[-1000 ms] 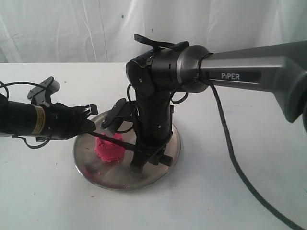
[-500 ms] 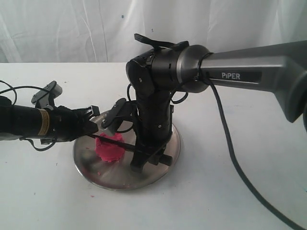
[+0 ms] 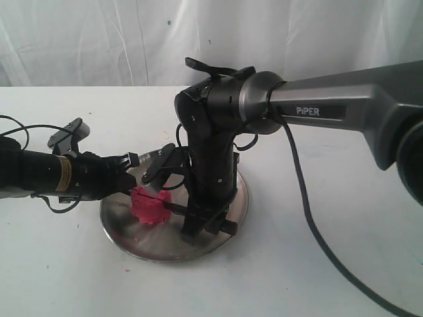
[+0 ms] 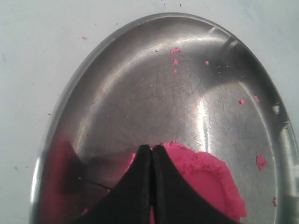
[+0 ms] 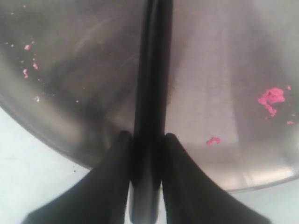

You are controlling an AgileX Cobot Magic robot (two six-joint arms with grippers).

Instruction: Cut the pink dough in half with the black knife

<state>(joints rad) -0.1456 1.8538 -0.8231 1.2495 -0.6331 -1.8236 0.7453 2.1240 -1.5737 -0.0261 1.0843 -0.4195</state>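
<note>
The pink dough (image 3: 148, 205) is a ridged mound on the left half of the round steel plate (image 3: 135, 236). My right gripper (image 3: 200, 226) points straight down over the plate's middle, shut on the black knife (image 3: 176, 207), whose blade reaches left into the dough. In the right wrist view the black knife (image 5: 152, 70) runs out from between the gripper's (image 5: 147, 139) fingers across the plate (image 5: 224, 70). My left gripper (image 3: 131, 177) comes in low from the left, shut, its tips at the dough's left side. In the left wrist view the gripper's (image 4: 152, 148) closed tips cover part of the dough (image 4: 208, 175).
Pink crumbs (image 4: 175, 50) lie scattered on the plate (image 4: 154, 84), with more crumbs (image 5: 271, 97) near its rim. A black cable (image 3: 317, 231) trails from the right arm across the white table. White cloth hangs behind.
The knife blade has dropped from above the dough down into it as the right gripper lowered. The left gripper has slid right, closer to the dough.
</note>
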